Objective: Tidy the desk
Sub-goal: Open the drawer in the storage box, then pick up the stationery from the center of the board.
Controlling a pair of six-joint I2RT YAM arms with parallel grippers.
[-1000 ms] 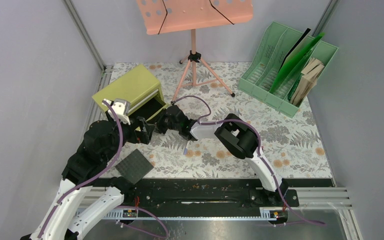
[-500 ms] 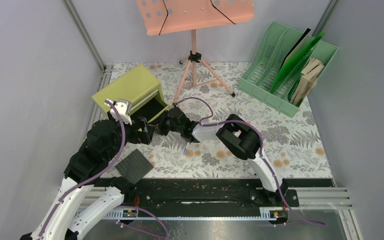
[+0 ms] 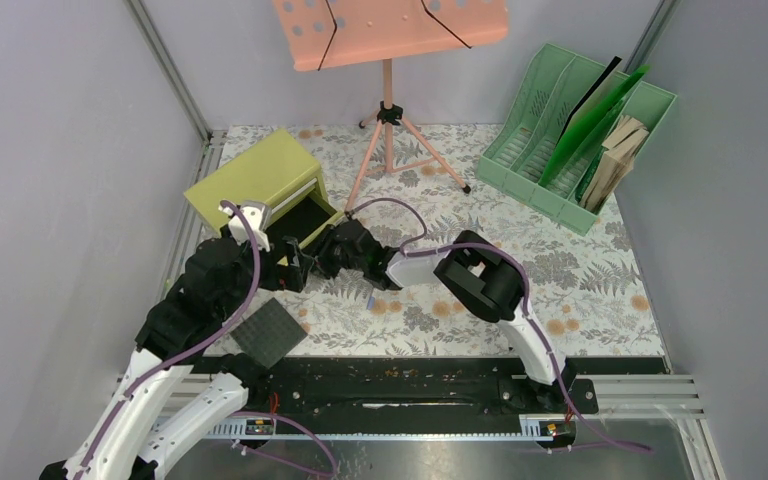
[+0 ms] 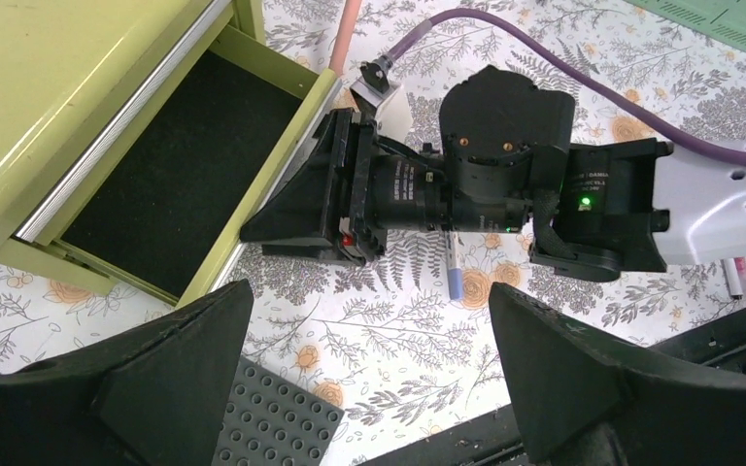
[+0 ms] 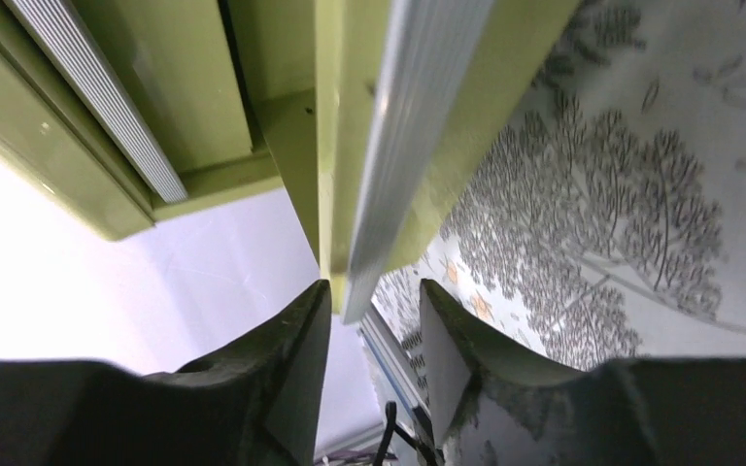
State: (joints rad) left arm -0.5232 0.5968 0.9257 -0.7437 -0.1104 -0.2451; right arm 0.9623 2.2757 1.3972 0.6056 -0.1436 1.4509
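The desk (image 3: pixel 580 270) is a fern-and-flower printed tabletop. An olive-yellow drawer cabinet (image 3: pixel 255 175) stands at its back left with its drawer (image 4: pixel 170 170) pulled out, black-lined and empty. My right gripper (image 5: pixel 374 291) straddles the drawer front's silver lip (image 5: pixel 398 146). Its jaws are a narrow gap apart; one finger (image 5: pixel 301 340) touches the front. The gripper also shows in the left wrist view (image 4: pixel 282 223). My left gripper (image 4: pixel 369 289) hangs wide open and empty above the desk, just in front of the drawer.
A grey studded baseplate (image 3: pixel 268 332) lies near the front left edge. A blue-tipped pen (image 4: pixel 454 272) lies under the right arm, more pens (image 4: pixel 738 277) beside it. A pink music stand (image 3: pixel 388 110) stands at the back, a green file rack (image 3: pixel 580 135) at back right.
My left arm has lowered slightly. My right gripper has shifted slightly toward the desk's front edge at the drawer front.
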